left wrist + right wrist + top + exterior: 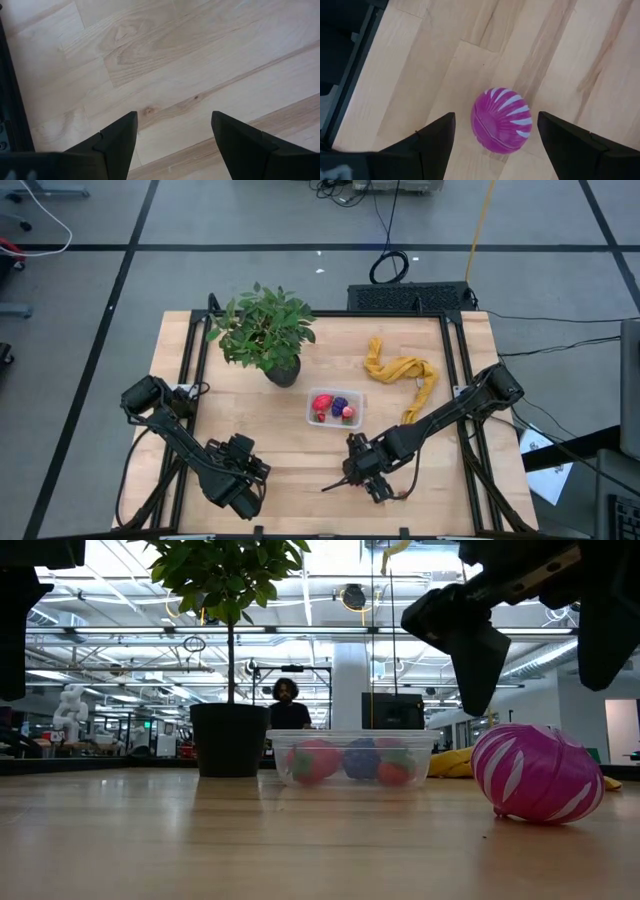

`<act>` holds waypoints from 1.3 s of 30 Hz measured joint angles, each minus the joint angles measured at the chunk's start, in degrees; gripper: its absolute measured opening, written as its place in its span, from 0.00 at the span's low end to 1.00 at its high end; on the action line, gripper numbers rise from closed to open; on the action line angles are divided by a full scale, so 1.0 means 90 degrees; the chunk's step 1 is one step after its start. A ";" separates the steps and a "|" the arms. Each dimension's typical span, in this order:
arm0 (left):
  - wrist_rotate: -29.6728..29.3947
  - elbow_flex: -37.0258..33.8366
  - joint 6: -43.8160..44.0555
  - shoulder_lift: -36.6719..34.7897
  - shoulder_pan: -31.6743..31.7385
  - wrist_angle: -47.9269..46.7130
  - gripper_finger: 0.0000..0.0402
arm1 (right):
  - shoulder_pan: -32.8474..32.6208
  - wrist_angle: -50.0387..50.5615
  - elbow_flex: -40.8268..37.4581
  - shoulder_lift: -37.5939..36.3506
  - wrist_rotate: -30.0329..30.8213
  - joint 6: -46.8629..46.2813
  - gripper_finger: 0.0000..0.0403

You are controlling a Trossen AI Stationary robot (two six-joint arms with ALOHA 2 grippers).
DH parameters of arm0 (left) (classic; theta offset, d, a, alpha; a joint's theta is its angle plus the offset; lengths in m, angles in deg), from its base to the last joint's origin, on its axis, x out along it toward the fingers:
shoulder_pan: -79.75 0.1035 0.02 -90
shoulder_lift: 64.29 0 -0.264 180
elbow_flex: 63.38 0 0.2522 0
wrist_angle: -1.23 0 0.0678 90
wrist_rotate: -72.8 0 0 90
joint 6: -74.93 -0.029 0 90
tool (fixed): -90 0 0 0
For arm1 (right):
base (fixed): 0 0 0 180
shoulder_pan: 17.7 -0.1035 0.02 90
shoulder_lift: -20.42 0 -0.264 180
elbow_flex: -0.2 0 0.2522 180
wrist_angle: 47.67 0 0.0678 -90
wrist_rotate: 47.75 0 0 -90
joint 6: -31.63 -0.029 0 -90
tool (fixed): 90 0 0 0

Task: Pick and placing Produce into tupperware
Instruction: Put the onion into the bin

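Note:
A magenta toy fruit with white stripes (502, 120) lies on the wood table near its front edge, resting on its side (537, 773). My right gripper (496, 115) hangs open just above it, one finger on either side, touching nothing. The right gripper's dark fingers (470, 640) stand clear above the fruit in the low view. The clear tupperware (335, 408) sits mid-table and holds a red, a purple and a pink piece of produce (352, 758). My left gripper (174, 115) is open over bare wood at the front left (240, 480).
A potted green plant (265, 335) stands at the back left, its dark pot (229, 740) beside the tupperware in the low view. A mustard-yellow cloth (400, 375) lies at the back right. A person (286, 705) sits in the room beyond the table.

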 joint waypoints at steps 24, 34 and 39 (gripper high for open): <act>0.0002 0.0001 -0.0005 0.0000 0.0000 0.0005 0.64 | 0.0045 -0.0128 -0.0133 0.0369 -0.0034 -0.0189 0.72; 0.0002 0.0000 -0.0005 0.0000 0.0000 0.0007 0.64 | 0.0057 -0.0281 -0.0133 0.0369 -0.0150 -0.0263 0.72; 0.0002 0.0000 -0.0005 0.0000 -0.0005 0.0012 0.64 | 0.0057 -0.0316 -0.0133 0.0432 -0.0152 -0.0364 0.72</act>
